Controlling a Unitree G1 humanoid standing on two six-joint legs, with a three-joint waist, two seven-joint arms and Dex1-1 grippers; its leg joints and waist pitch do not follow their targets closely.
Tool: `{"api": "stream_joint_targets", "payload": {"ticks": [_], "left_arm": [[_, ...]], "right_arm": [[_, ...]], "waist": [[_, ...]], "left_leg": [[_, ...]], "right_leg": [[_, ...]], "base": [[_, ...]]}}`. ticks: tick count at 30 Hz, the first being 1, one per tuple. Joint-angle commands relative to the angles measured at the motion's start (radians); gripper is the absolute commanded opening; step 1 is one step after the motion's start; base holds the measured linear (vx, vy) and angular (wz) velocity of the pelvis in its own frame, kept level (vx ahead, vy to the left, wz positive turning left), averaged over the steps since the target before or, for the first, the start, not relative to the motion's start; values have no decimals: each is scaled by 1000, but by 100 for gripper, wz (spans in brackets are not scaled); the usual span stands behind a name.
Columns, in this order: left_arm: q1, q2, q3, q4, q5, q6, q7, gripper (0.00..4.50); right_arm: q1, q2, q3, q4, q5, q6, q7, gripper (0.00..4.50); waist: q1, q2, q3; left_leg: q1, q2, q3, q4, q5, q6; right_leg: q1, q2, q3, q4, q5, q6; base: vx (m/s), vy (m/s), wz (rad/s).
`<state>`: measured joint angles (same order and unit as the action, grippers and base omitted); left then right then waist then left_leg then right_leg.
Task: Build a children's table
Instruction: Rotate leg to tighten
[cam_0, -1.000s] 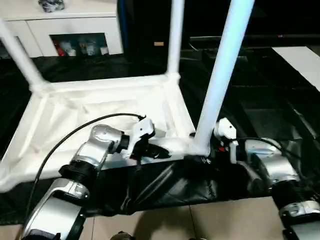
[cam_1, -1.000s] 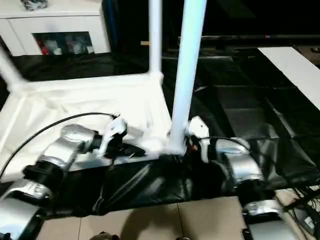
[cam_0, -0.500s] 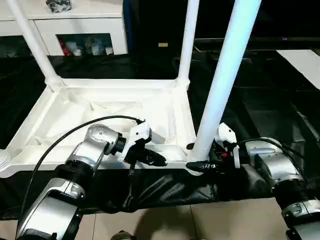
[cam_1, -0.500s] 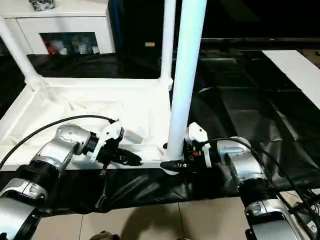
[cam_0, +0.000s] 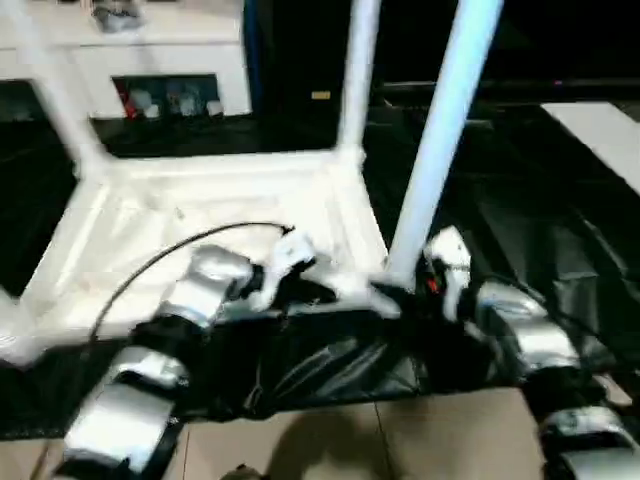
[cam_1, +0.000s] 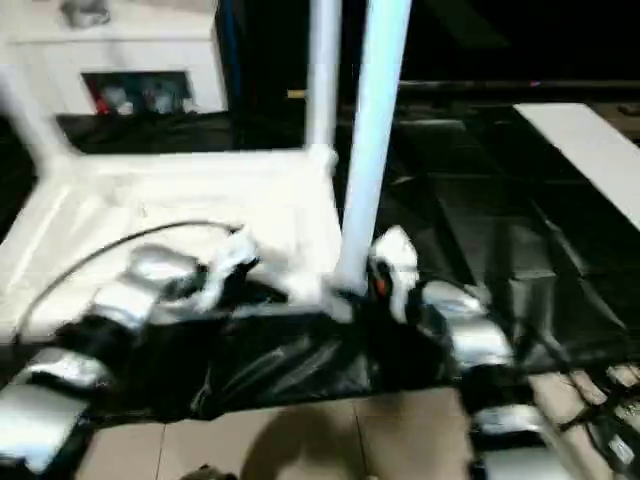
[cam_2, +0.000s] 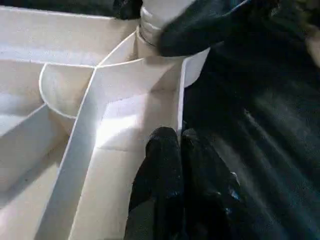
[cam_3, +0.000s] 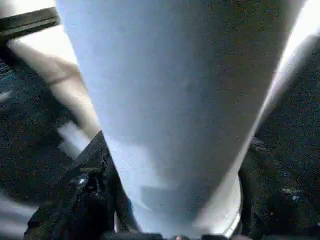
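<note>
Two black fingers of the left gripper (cam_2: 175, 150) are closed on the thin side wall of the upturned white plastic table top (cam_0: 150, 215), near its front corner socket. The right gripper (cam_3: 172, 227) has its black fingers (cam_3: 82, 190) either side of the foot of the nearest long white tubular leg (cam_0: 435, 150), one on each flank of the tube where it meets that socket; the tube sits between them.

No writing or label can be read anywhere.

The table top lies underside up on crinkled glossy black sheeting (cam_0: 330, 365), and the left wrist view shows straight and curved ribs crossing inside it, smooth and matte. The nearest leg stands upright from the corner socket. A second white leg (cam_0: 355, 75) rises from the far corner on the same side, and a third white leg (cam_0: 55, 100) leans up from the far corner on the left gripper's side. A thin black cable (cam_0: 170, 250) arcs over the table top to the silver left forearm (cam_0: 205, 290).

Behind the table top stands a low white cabinet with a glass door (cam_0: 165, 95), small coloured items blurred behind the glass. Nearer than the sheeting, beige floor tiles (cam_0: 400, 435) show.
</note>
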<state>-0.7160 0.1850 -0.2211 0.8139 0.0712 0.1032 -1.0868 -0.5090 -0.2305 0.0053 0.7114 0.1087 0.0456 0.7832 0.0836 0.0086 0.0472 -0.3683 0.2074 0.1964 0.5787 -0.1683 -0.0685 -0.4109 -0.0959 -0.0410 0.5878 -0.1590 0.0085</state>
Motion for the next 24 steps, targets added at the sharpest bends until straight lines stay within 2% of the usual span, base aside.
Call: {"api": "stream_joint_targets", "payload": {"ticks": [1,4,5,9,10,11,12,13,15,16,19,21,24], "left_arm": [[-35,-111,-18,-5,-19,15,97,0],[-38,-153,-12,0,-10,28,174,0],[-34,-176,-18,-3,4,31,209,0],[-20,-187,-34,-16,25,29,220,0],[-16,-184,-35,-19,25,30,218,0],[-14,-175,-39,-18,29,21,214,0],[-14,-170,-41,-16,31,15,211,0],[-16,-158,-35,-12,29,12,210,0],[-15,-149,-35,-12,30,6,205,0],[-13,-138,-36,-12,31,-3,195,0],[-6,-103,-40,-12,35,-37,152,0],[1,-62,-47,-14,33,-80,82,0],[5,-35,-52,-15,31,-123,27,0]], "right_arm": [[-19,98,43,36,-37,16,-127,270],[-39,152,17,63,-44,13,-251,269],[-61,194,1,88,-49,11,-344,269],[-85,232,4,110,-71,-27,-423,269],[-87,237,3,106,-68,-47,-420,304],[-87,240,-6,101,-62,-69,-419,304],[-88,239,-10,99,-59,-77,-419,325],[-83,232,-16,88,-45,-82,-388,345],[-78,223,-15,81,-42,-88,-365,359],[-74,211,-12,77,-40,-95,-340,359],[-58,167,1,64,-28,-113,-250,396],[-37,110,25,44,-21,-116,-134,406],[-25,74,38,29,-9,-111,-46,428]], "waist": [[-9,-5,-54],[-18,-6,-59],[-26,-2,-57],[-33,-1,-58],[-32,-3,-58],[-33,-6,-59],[-31,-4,-59],[-31,-4,-60],[-31,-3,-61],[-30,-6,-62],[-29,-6,-63],[-27,-8,-65],[-24,-6,-67]], "left_leg": [[20,11,-19,-77,-377,-12],[17,11,-18,-81,-368,-5],[17,12,-17,-81,-374,-7],[17,9,-15,-81,-389,0],[19,10,-13,-79,-391,5],[15,10,-13,-80,-382,10],[14,11,-13,-80,-371,13],[13,11,-12,-80,-356,16],[11,12,-10,-79,-342,21],[10,13,-10,-78,-332,26],[8,13,-9,-77,-315,36],[6,14,-7,-74,-283,50],[4,15,-5,-69,-246,75]], "right_leg": [[29,-42,13,-101,-576,-122],[33,-37,10,-99,-502,-134],[29,-36,12,-98,-471,-149],[30,-34,13,-98,-448,-157],[28,-35,14,-99,-444,-157],[31,-35,15,-97,-433,-159],[32,-35,16,-95,-415,-162],[35,-34,17,-92,-390,-168],[37,-34,18,-88,-356,-179],[38,-35,18,-85,-339,-185],[42,-35,19,-81,-305,-196],[47,-35,19,-75,-254,-210],[51,-34,19,-68,-188,-236]], "base": [[0,0,0],[0,0,0],[0,0,0],[0,0,0],[0,0,0],[0,0,0],[0,0,0],[0,0,0],[0,0,0],[0,0,0],[0,0,0],[0,0,0],[0,0,0]]}}
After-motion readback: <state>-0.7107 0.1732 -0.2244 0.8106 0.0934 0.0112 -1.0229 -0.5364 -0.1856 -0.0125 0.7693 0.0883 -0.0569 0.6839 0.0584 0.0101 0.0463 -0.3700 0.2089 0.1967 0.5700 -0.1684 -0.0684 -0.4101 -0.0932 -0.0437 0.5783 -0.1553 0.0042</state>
